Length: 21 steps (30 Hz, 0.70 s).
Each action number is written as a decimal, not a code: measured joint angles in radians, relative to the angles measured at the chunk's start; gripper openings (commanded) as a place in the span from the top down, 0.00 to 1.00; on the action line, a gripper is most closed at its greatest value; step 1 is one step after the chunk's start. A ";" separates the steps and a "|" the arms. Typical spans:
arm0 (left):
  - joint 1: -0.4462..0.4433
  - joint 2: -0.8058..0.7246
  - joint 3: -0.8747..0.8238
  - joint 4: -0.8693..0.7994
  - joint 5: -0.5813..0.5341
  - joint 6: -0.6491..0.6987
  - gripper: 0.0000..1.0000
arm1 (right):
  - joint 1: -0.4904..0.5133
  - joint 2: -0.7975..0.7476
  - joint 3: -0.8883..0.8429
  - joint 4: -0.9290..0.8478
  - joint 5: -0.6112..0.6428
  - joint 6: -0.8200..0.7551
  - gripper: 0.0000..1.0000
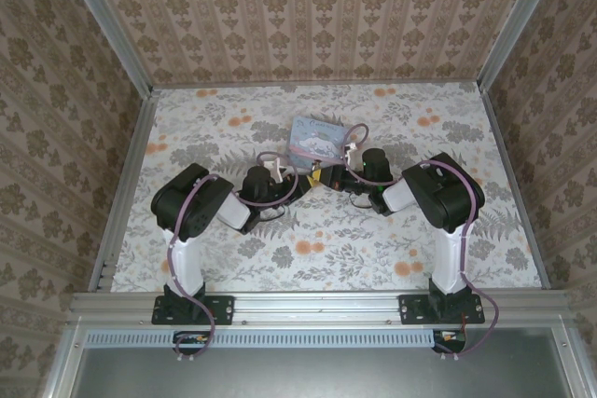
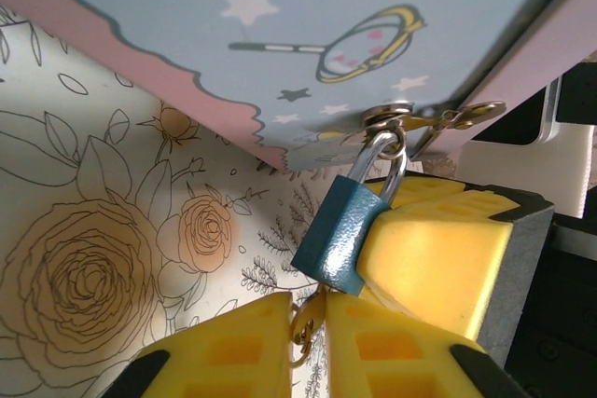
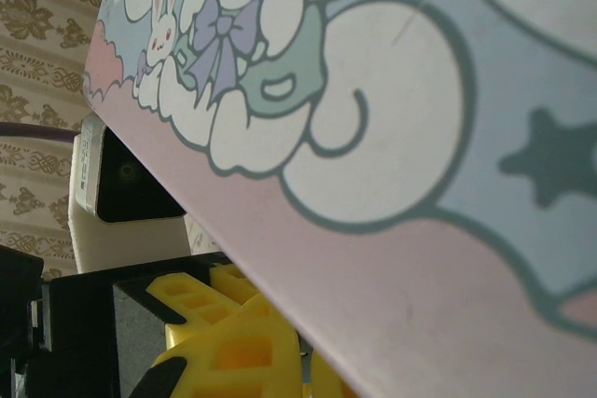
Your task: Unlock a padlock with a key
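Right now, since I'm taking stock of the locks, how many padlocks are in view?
1. The small blue-green padlock hangs by its shackle from the clasp on the pale-blue cartoon tin. The tin could hide others.

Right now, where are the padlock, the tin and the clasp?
padlock [image 2: 343, 235]: left wrist view, its blue-green body.
tin [image 2: 308, 16]: left wrist view, its pale-blue face.
clasp [image 2: 396, 116]: left wrist view, the metal loop holding the shackle.
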 measured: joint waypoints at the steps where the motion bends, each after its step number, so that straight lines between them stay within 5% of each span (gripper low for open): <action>1: 0.000 0.001 0.001 0.000 0.000 0.000 0.92 | -0.001 0.002 0.000 0.005 0.000 0.000 1.00; 5: 0.001 0.001 0.003 -0.004 0.006 0.002 1.00 | -0.004 0.004 0.000 0.009 0.001 0.000 1.00; 13: 0.001 -0.016 0.014 -0.056 0.007 0.042 1.00 | -0.004 0.004 0.000 0.009 0.005 0.002 1.00; 21: -0.029 -0.166 0.095 -0.455 -0.074 0.261 1.00 | -0.002 0.002 0.000 0.011 0.006 0.038 1.00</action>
